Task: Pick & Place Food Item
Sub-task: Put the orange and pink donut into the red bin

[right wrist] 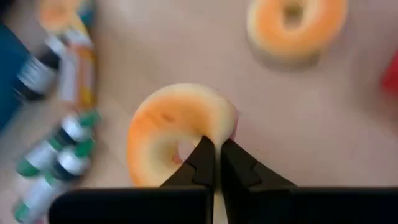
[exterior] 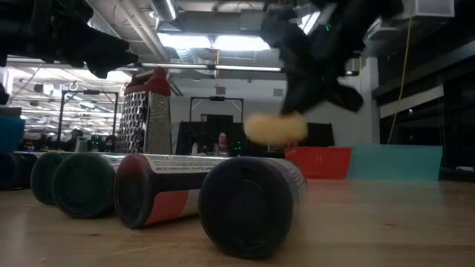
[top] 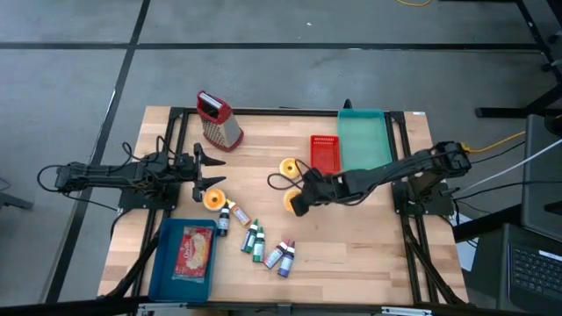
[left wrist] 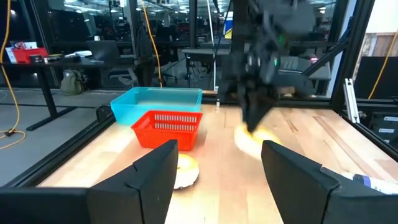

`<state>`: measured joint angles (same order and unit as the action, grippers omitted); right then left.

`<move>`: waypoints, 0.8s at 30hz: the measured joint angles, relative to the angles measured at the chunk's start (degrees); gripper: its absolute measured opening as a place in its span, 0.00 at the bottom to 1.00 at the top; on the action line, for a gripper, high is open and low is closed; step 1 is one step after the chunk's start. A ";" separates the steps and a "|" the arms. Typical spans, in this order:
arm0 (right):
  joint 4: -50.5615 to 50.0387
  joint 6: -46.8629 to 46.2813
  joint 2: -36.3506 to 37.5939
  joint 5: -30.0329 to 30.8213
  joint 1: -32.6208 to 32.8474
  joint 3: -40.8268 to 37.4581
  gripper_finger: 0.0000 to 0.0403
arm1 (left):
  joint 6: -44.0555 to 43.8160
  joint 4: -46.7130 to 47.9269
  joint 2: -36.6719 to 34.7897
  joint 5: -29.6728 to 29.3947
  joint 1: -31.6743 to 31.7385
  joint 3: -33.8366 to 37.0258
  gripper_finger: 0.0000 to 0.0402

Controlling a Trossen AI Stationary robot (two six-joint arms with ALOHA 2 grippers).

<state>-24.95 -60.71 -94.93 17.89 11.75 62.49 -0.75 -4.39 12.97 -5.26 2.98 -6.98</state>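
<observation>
We have the right gripper [right wrist: 217, 163] clamped on the rim of an orange doughnut [right wrist: 177, 134], lifted just off the table [top: 369, 250] near its middle. The placing is left; the red basket [top: 325, 154] and teal tray [top: 363, 140] by the far edge look likely targets. Our left gripper [top: 200, 167] waits open near the left edge.

Matt wood table [top: 369, 246], metal grater [top: 219, 125], plastic basket [top: 324, 154]

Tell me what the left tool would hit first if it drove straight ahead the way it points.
Probably the pale doughnut lying just ahead of the open left tool. Beyond it sit the red basket and, off to one side, the right tool shut on another doughnut. Depth is uncertain.
</observation>
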 joint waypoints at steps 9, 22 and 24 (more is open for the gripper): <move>-19.04 4.64 6.91 15.75 -4.52 7.50 0.02 | 0.00 0.32 0.04 0.27 0.00 0.00 0.57; -20.43 9.12 6.85 15.45 -18.27 0.60 0.02 | 0.01 0.30 0.04 0.44 0.00 0.00 0.57; -16.70 10.35 6.85 13.80 -20.63 -1.69 0.02 | 0.02 0.29 0.04 0.46 0.00 0.00 0.57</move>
<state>-41.65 -50.36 -88.07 31.69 -8.88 60.80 -0.73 -4.10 13.02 -4.80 2.98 -6.98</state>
